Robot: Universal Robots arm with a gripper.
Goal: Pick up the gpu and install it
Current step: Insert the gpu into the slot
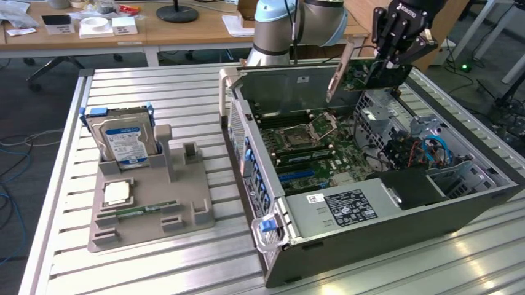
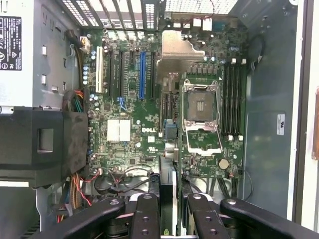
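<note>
1. Jaws: part closed, clamped on the faces of the gpu (image 1: pixel 367 77). The gripper (image 1: pixel 387 64) hangs above the far corner of the open computer case (image 1: pixel 459 215).
2. Gpu, position: in the air, roughly upright, above the motherboard (image 1: pixel 316 157) and not touching it. Its bracket (image 1: pixel 338 74) is towards the exterior view's left. From the wrist it shows edge-on (image 2: pixel 168 174) between the black fingers (image 2: pixel 144 214).
3. Gpu, handling (judged): light, thin, stiff and brittle. The soldered parts make it fragile. Best held on the flat faces near the top edge, clear of the contact edge and the bracket.
4. Gpu, materials: green circuit board and a narrow metal bracket strip.
5. Case: grey sheet steel with perforated panels. The motherboard is green and has long slots, one of them blue (image 2: pixel 141 74).
6. Table (image 1: pixel 164 92): ribbed metal slats. On it, a grey plastic holder (image 1: pixel 156 215) carries a hard drive (image 1: pixel 123 140).
</note>
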